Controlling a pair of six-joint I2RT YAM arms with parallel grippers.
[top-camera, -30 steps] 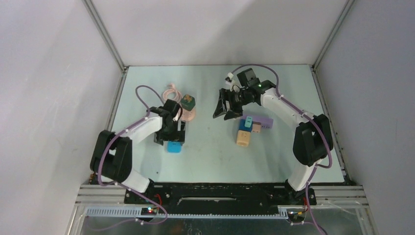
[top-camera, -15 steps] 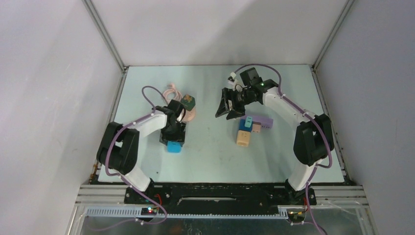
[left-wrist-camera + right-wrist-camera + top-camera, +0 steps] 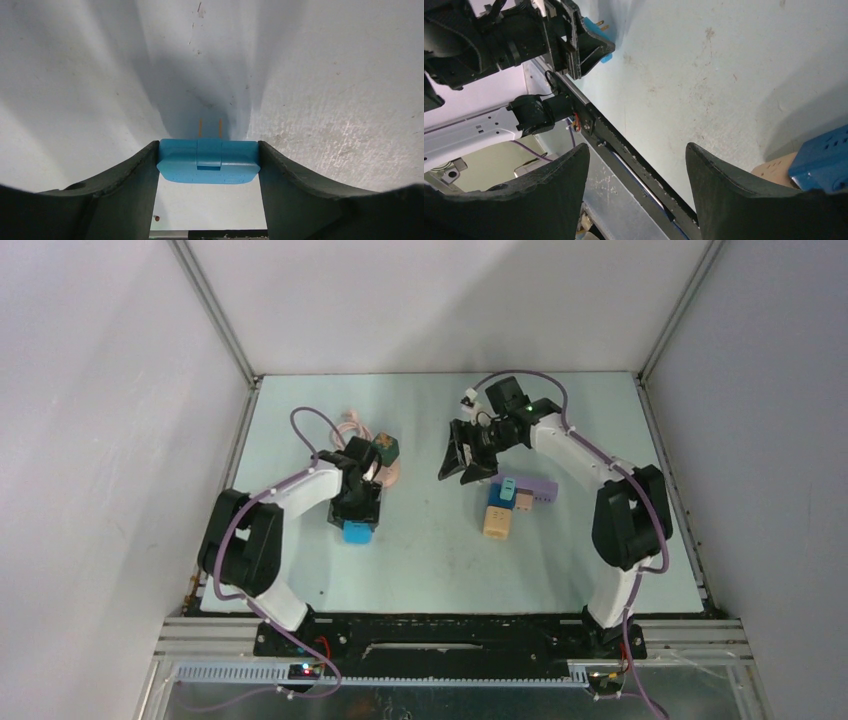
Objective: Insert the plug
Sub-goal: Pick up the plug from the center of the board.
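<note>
From the top camera we look steeply down from above and behind the arm bases, far enough back to take in the whole table (image 3: 430, 560) and both arms. On the left wrist we sit just behind the left gripper (image 3: 208, 148), facing almost straight down and very close to the tabletop, with the blue plug (image 3: 208, 162) in mid-frame. On the right wrist we look past the right gripper (image 3: 636, 146), low and slantwise across the table toward its near edge. That view catches the left gripper and blue plug from the side; the top camera shows them too.
</note>
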